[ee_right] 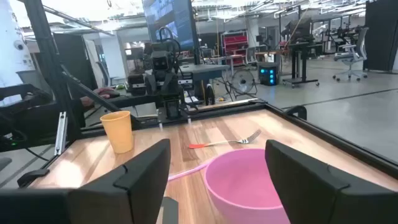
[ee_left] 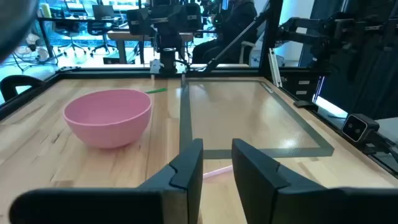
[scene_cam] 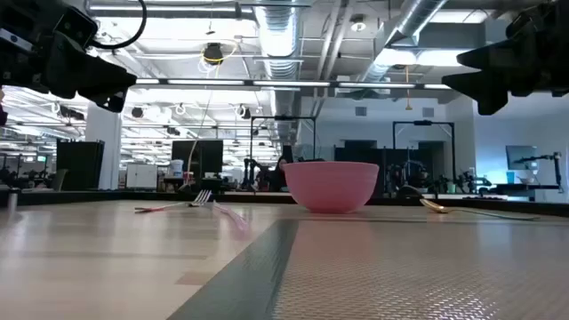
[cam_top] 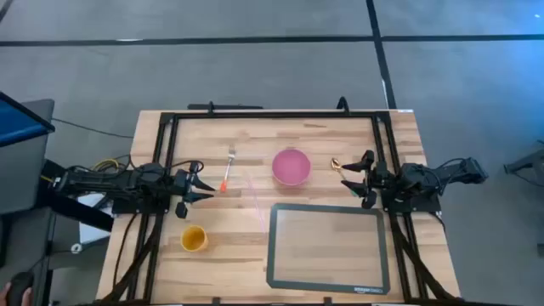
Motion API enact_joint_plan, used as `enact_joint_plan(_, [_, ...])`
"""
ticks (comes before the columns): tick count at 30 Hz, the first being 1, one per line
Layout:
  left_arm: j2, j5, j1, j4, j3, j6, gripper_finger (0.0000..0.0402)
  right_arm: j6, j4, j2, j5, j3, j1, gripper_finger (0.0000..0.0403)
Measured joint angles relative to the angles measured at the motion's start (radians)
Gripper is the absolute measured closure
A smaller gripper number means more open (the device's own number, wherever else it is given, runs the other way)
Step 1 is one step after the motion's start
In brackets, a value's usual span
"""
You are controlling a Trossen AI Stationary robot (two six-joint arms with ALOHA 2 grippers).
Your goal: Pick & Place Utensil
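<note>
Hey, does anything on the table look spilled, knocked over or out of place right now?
Nothing stands out. The pink bowl and yellow cup stand upright, and the fork lies flat on the wood.

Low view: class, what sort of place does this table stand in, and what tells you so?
Most likely a robotics lab or open workshop. Bare ducts and pipes run along the ceiling, more frames and rigs stand behind the bowl, and the right wrist view shows desks and office chairs.
</note>
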Motion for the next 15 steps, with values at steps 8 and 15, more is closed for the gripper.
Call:
enact_joint_plan(8, [0.0,0.0,0.0,0.006,0.0,0.0,0.0315,0.0,0.0,0.0,0.0,0.0,0.0,0.0148])
enact_joint_plan(15, [0.0,0.0,0.0,0.008,0.0,0.0,0.0315,0.0,0.0,0.0,0.0,0.0,0.0,0.0148])
